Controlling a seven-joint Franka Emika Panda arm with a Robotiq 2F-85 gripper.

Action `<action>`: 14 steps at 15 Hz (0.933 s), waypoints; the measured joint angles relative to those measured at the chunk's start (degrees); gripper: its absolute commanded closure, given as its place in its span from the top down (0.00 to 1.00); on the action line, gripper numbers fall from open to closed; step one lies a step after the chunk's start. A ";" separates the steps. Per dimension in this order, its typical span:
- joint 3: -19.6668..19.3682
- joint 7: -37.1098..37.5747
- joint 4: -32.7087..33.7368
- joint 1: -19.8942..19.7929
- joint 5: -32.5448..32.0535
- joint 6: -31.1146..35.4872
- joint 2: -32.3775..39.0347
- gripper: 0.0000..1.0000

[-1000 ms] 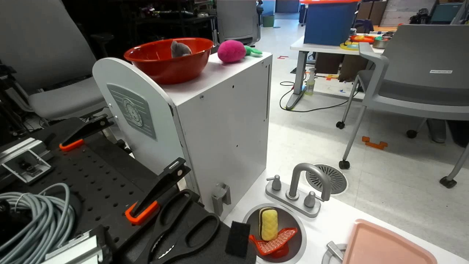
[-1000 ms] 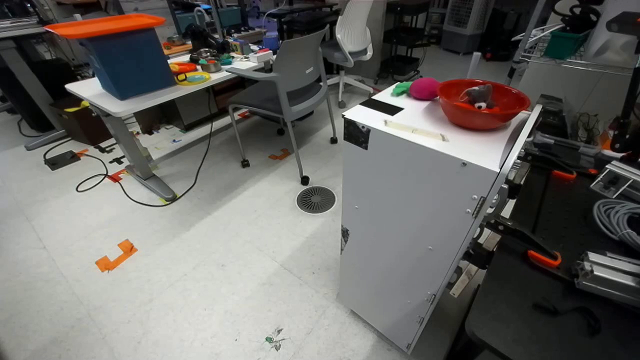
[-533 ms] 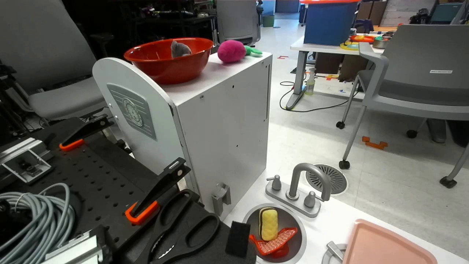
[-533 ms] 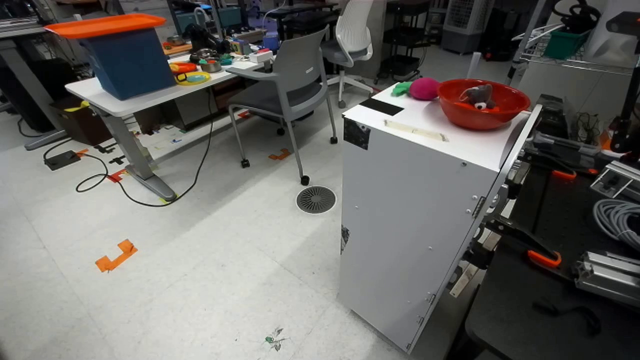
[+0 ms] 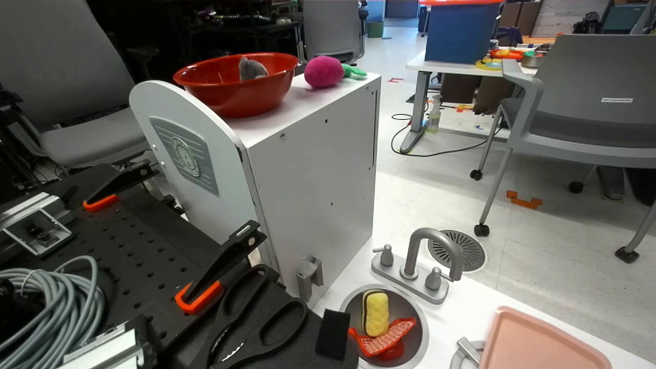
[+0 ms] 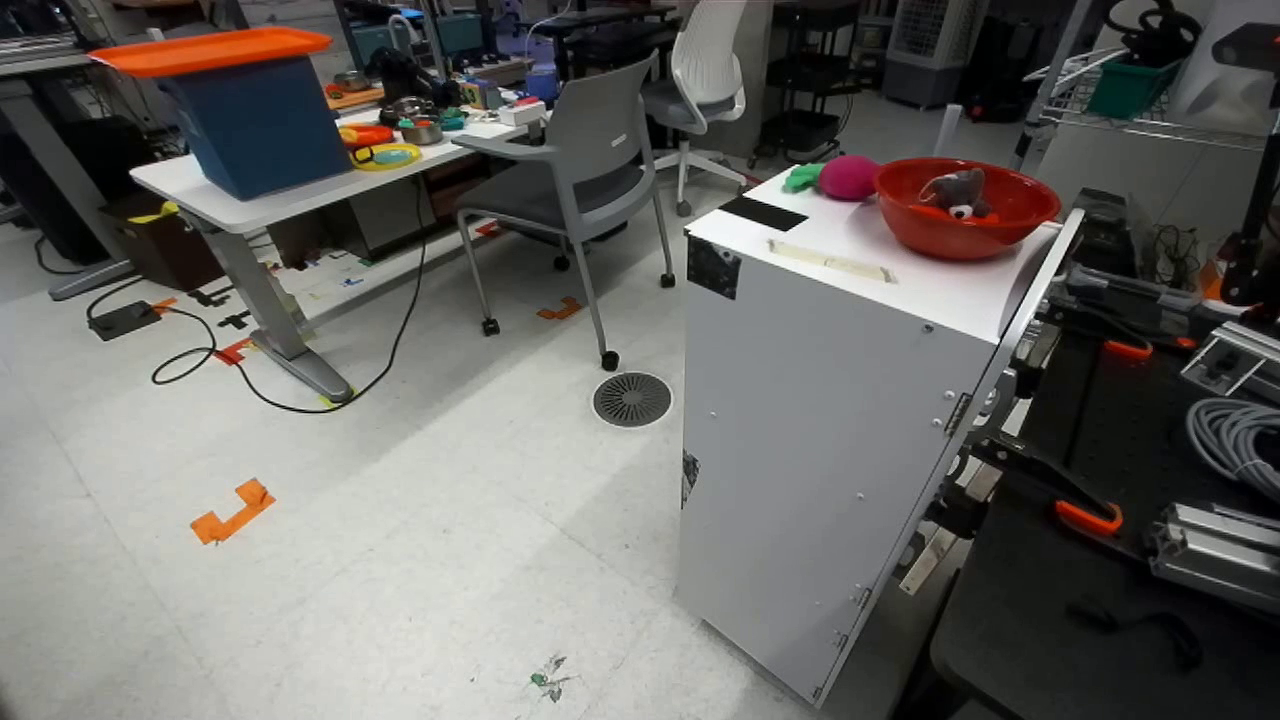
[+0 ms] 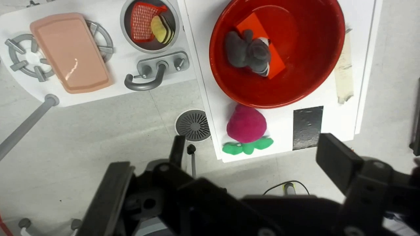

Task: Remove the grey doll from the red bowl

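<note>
In the wrist view, the gripper shows along the bottom edge, its two black fingers spread wide apart with nothing in their hold. Straight ahead of it, well beyond the fingertips, the red bowl sits on a white cabinet. The grey doll, soft, with a dark eye showing, lies inside the bowl, off toward the wall on the view's left, partly over a flat orange piece. Nearest the gripper, between it and the bowl, is a magenta radish-shaped plush with green leaves. Ahead of the finger at view left are a grey faucet and, farther from the gripper, a sink holding a red checked cloth and a yellow-and-black item.

In an exterior view, the doll's grey top shows inside the bowl, above its near rim. Two orange-tipped clamps and a coil of grey cable are on a black perforated board near the cabinet; where they lie from the gripper cannot be told.

In an exterior view, the doll shows a white patch low in the bowl, and the plush is just beside the bowl.
</note>
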 measured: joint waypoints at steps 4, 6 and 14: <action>-0.08 0.00 -0.17 -0.01 0.03 0.00 0.00 1.00; -0.55 -0.01 -0.65 -0.02 0.28 0.00 0.02 1.00; -0.45 -1.20 -0.81 1.07 0.49 -0.26 4.48 1.00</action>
